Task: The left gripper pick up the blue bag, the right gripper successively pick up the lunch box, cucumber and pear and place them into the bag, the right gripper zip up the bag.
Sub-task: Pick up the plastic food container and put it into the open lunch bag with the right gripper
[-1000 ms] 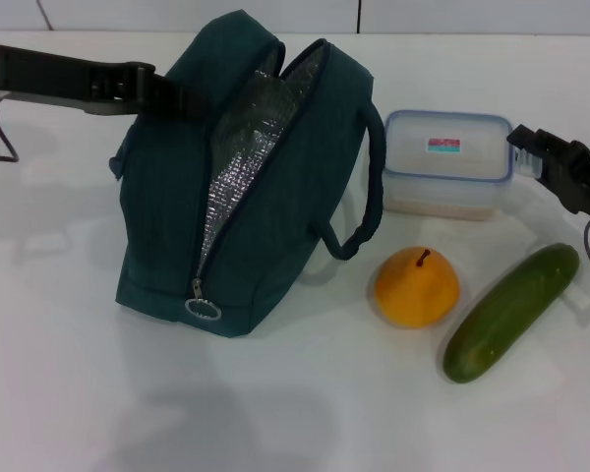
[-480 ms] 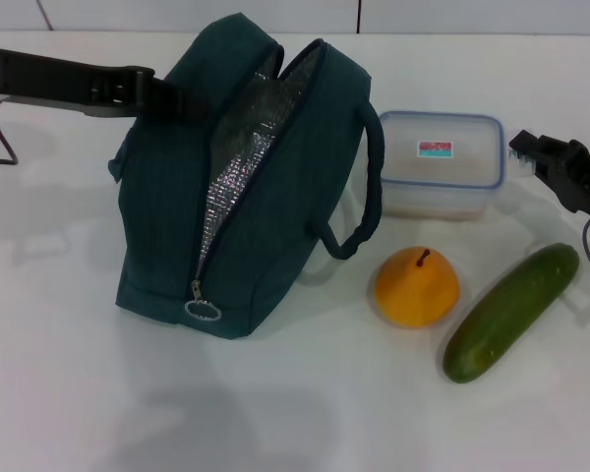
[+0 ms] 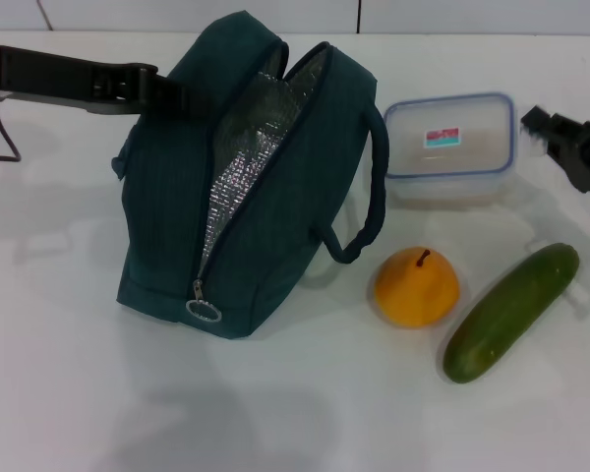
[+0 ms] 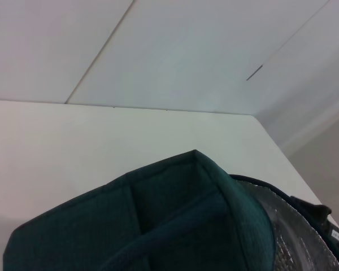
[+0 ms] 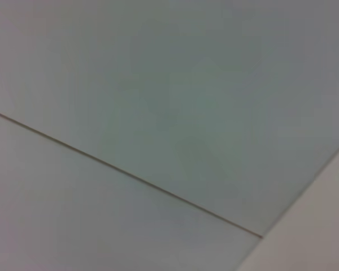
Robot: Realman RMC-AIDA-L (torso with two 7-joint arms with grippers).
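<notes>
The blue bag [image 3: 167, 216] stands tilted on the white table [image 3: 69, 393], its zip open along the top and its silver lining [image 3: 241, 157] showing. My left gripper [image 3: 172, 96] is shut on the bag's upper left side; the left wrist view shows the bag's top [image 4: 158, 220]. The clear lunch box [image 3: 450, 147] hangs just above the table to the bag's right. My right gripper [image 3: 533, 128] is shut on its right edge. The pear [image 3: 416, 287] and the cucumber [image 3: 511, 312] lie on the table in front of the box.
A ring zipper pull [image 3: 203, 311] hangs at the bag's near lower end. One loop handle [image 3: 369, 187] sticks out toward the lunch box. A black cable [image 3: 0, 138] runs by the left arm. The right wrist view shows only pale wall panels.
The lunch box has risen off the table with my right gripper. The bag, pear and cucumber have stayed put.
</notes>
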